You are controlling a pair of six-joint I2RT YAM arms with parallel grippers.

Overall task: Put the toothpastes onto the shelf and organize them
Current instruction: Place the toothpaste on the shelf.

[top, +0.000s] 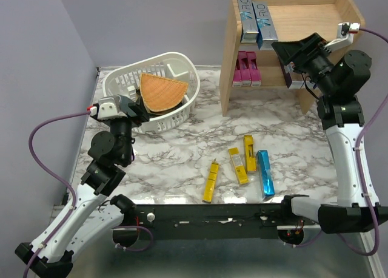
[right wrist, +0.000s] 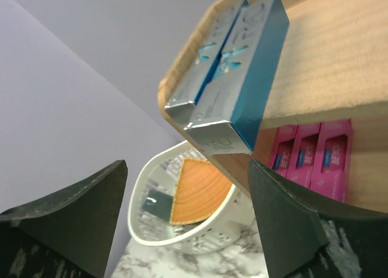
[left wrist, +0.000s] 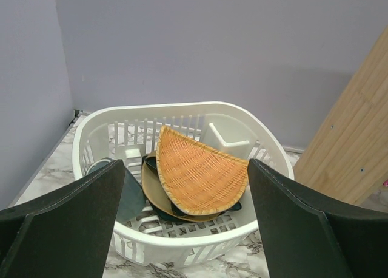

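Right wrist: right tool (right wrist: 188,211) jaws apart, empty, by shelf (right wrist: 327,53) top tier w/ blue-silver cartons (right wrist: 236,77). Left tool (left wrist: 185,211) apart too. Loose cartons (top: 238,167) on worktop (top: 176,156), near-centre: prob. light, stiff, slippery; pinch long sides mid-length.

wooden shelf (top: 229,65) holds blue-silver cartons (top: 257,23) above, pink cartons (top: 247,70) below; yellow cartons (top: 238,166) and blue carton (top: 265,173) lie outside.

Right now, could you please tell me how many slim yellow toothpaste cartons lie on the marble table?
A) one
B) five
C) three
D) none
C: on the white marble table lie the left yellow carton, the middle yellow carton and the right yellow carton, all slim cardboard boxes.
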